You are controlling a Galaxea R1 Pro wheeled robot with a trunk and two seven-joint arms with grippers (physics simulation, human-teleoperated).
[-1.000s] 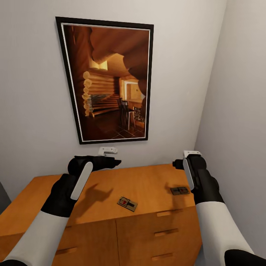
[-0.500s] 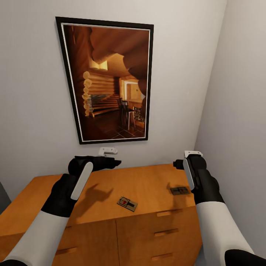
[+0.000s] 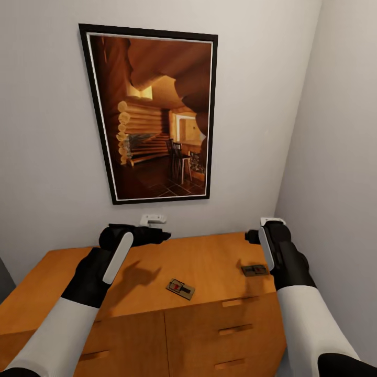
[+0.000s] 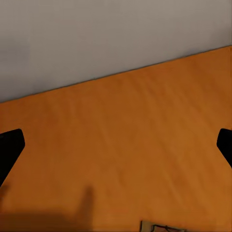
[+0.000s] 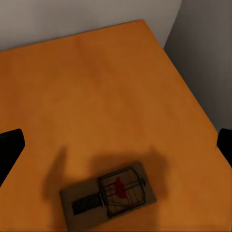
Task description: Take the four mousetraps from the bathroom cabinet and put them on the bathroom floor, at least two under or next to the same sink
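Nearest, at about 6 o'clock in the head view, a small flat tan wooden mousetrap (image 3: 180, 288) with dark wire and a red mark lies near the front edge of the low orange-brown wooden cabinet (image 3: 209, 262). A second mousetrap (image 3: 255, 270) lies at about 4 o'clock by the right edge. I judge both not yet fetched, with none on any floor. Further back, the left gripper (image 3: 159, 234) and right gripper (image 3: 250, 236) hover empty above the top, fingers spread wide, the right over the second trap (image 5: 108, 194).

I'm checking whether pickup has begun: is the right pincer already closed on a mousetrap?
No. In the right wrist view the mousetrap lies flat on the cabinet top, with the right pincer open above it.
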